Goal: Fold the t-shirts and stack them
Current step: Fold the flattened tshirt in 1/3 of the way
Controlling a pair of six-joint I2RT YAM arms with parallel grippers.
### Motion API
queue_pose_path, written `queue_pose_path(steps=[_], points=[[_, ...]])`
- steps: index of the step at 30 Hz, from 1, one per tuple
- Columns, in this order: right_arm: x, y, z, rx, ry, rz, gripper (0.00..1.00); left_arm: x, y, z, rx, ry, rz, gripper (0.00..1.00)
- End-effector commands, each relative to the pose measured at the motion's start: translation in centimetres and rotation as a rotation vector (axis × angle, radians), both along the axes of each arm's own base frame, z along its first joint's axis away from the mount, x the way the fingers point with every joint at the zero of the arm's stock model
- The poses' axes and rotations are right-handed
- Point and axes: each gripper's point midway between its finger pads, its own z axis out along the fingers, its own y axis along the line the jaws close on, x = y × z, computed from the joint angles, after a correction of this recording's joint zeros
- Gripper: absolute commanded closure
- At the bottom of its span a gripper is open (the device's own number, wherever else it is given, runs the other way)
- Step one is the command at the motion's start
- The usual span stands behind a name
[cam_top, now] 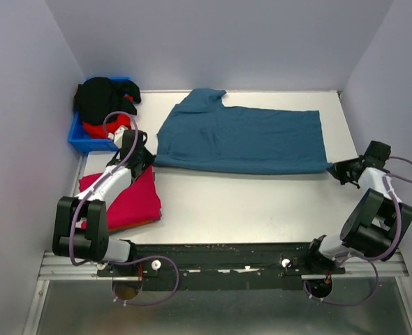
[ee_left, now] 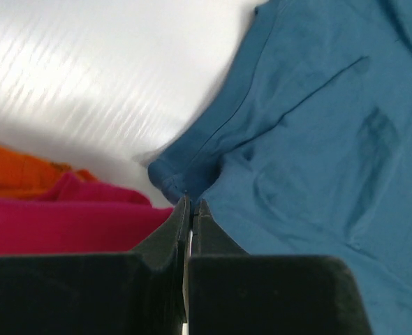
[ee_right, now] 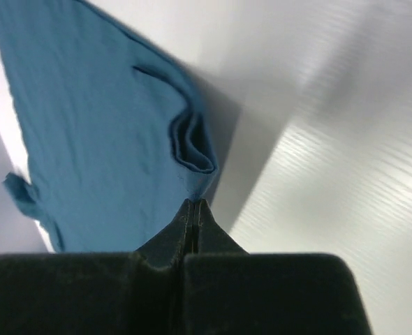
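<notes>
Teal-blue t-shirt (cam_top: 241, 139): spread flat across the far half of the table (cam_top: 262, 209), long side running left to right, one sleeve pointing toward the back wall; seemingly doubled over, though the layers cannot be told apart from above. Left gripper (ee_left: 190, 206): clamped tight on the near left corner of that shirt, hem bunched just ahead of the tips. Right gripper (ee_right: 192, 206): likewise pinched closed on the near right corner, a small fold of cloth curled beside the tips, arm reaching in from the right edge. Crimson-pink t-shirt (cam_top: 126, 199): folded into a flat rectangle at the near left of the table, under the left arm, just beside the gripped corner. Orange t-shirt (ee_left: 17, 171): beneath the crimson one, only an edge showing. Blue bin (cam_top: 79, 139): far left corner, holding a heaped black t-shirt (cam_top: 101, 98) above a red t-shirt (cam_top: 98, 129), both crumpled.
</notes>
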Motion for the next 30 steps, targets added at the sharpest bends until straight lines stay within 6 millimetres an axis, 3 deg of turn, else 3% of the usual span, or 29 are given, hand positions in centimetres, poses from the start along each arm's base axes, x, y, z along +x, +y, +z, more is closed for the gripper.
queue_pose_path(steps=[1,6,11,18,19,21,22,23,25,26,30], points=[[-2.9,-2.3,-0.4,-0.12,0.037,-0.083,0.99,-1.9,-0.9,1.0,0.003,-0.044,-0.037,1.0],[-4.3,-3.2,-0.3,-0.162,0.054,-0.115,0.99,-4.0,-1.5,1.4,-0.006,-0.059,-0.063,1.0],[-3.7,-3.9,0.6,-0.172,0.055,-0.1,0.99,-5.5,-2.2,1.1,-0.006,-0.031,-0.107,1.0],[-5.3,-4.0,-0.3,-0.196,0.104,-0.133,0.96,-7.9,-1.2,0.1,0.021,0.023,-0.086,0.99],[-5.6,-4.0,-0.4,-0.204,0.11,-0.133,0.93,-8.1,-1.3,0.1,0.016,0.025,-0.087,0.95],[-5.9,-3.9,-0.1,-0.224,0.103,-0.124,0.68,-8.3,-1.4,0.2,0.01,0.03,-0.092,0.86],[-5.9,-3.9,0.3,-0.241,0.088,-0.107,0.51,-8.3,-1.2,0.4,0.023,0.032,-0.085,0.74],[-5.9,-3.8,0.6,-0.261,0.068,-0.093,0.44,-8.1,-0.7,1.0,0.049,0.033,-0.075,0.56],[-5.7,-3.8,1.8,-0.3,0.016,-0.076,0.39,-8.2,-0.2,1.6,0.082,0.058,-0.064,0.36],[-5.5,-3.6,2.4,-0.315,-0.016,-0.059,0.38,-7.9,-0.3,2.1,0.079,0.05,-0.072,0.3],[-3.2,-1.7,6.3,-0.369,-0.228,0.093,0.4,-6.4,-0.7,5.0,0.092,-0.037,-0.105,0.27]])
